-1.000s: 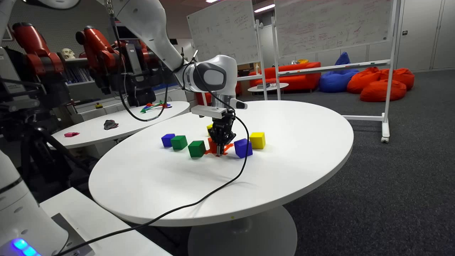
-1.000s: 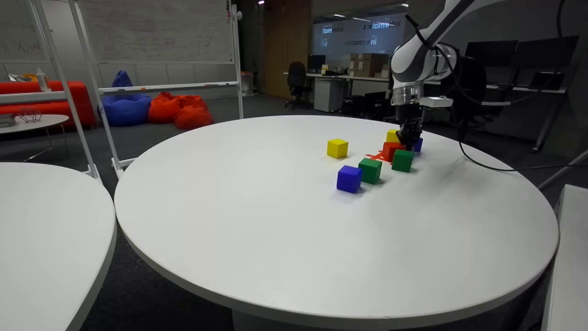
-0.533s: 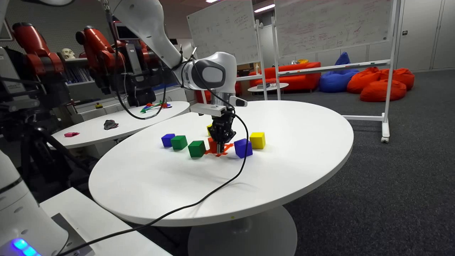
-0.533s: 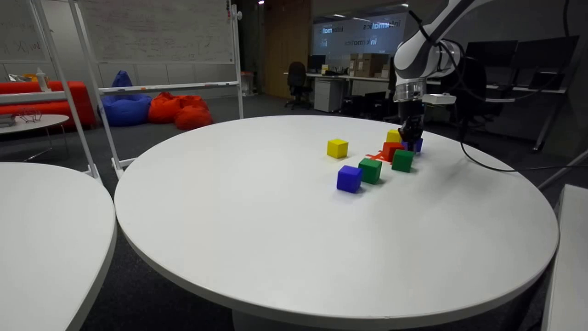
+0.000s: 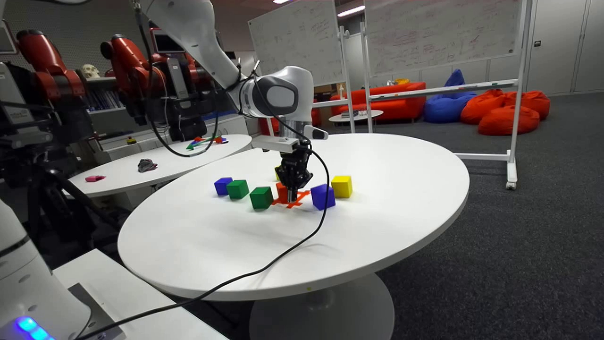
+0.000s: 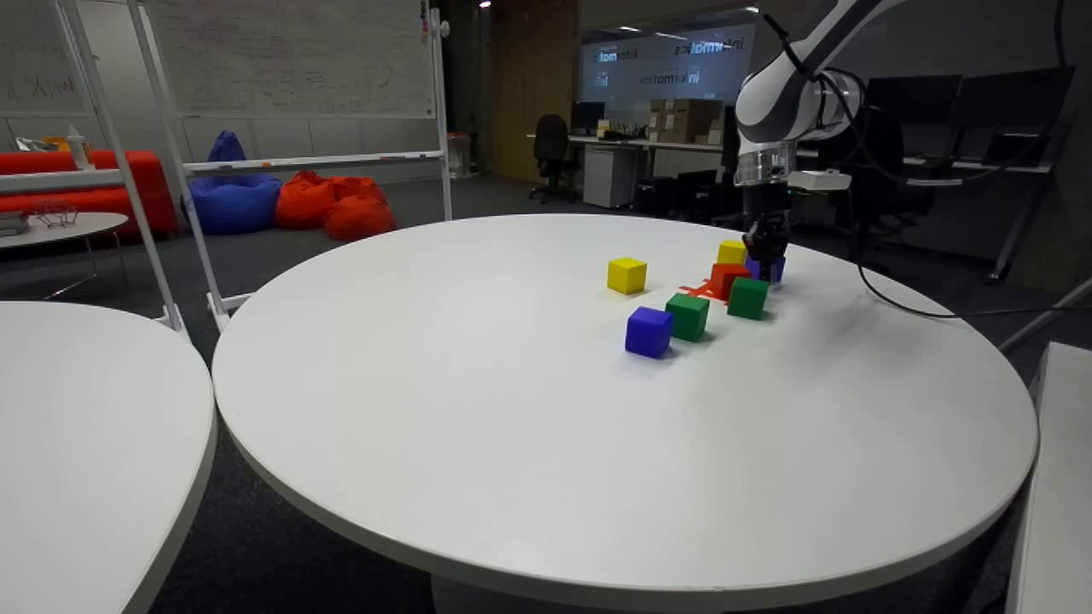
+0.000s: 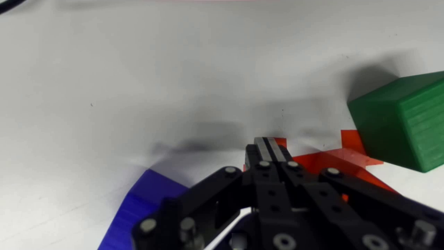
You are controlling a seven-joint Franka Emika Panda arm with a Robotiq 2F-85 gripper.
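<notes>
My gripper (image 5: pixel 292 200) is shut with nothing between its fingers, pointing down just above the table. It also shows in the wrist view (image 7: pixel 270 144), fingertips together over red tape (image 7: pixel 312 161). A red cube (image 6: pixel 728 280) stands right beside the fingers and is partly hidden by them in an exterior view (image 5: pixel 281 192). A green cube (image 5: pixel 261 198) and a blue cube (image 5: pixel 322 197) stand on either side of the gripper, apart from it. In the wrist view the green cube (image 7: pixel 388 121) is at the right and the blue cube (image 7: pixel 138 211) at lower left.
A yellow cube (image 5: pixel 341 186) stands behind the near blue cube. Another green cube (image 6: pixel 688 316) and blue cube (image 6: pixel 648 332) stand close together. Another yellow cube (image 6: pixel 626 275) stands farther back. A black cable (image 5: pixel 264 267) hangs from the wrist across the round white table (image 5: pixel 377 236).
My gripper has risen slightly and shifted a little, to the right in an exterior view, away from the red cube. It stays shut. The cubes have not moved.
</notes>
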